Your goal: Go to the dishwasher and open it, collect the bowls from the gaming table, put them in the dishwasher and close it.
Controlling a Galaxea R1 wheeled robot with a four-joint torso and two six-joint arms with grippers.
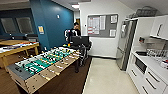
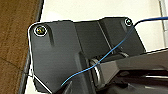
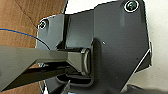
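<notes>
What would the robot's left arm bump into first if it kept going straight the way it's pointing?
Probably the robot's own base. Past the base's dark plate there is pale floor, with brown carpet beside it; the base is in between.

Head camera looks down from high across the foosball table [image 1: 47,66]; both wrist cameras face the floor [image 2: 100,10] (brown beside pale) — close.
</notes>
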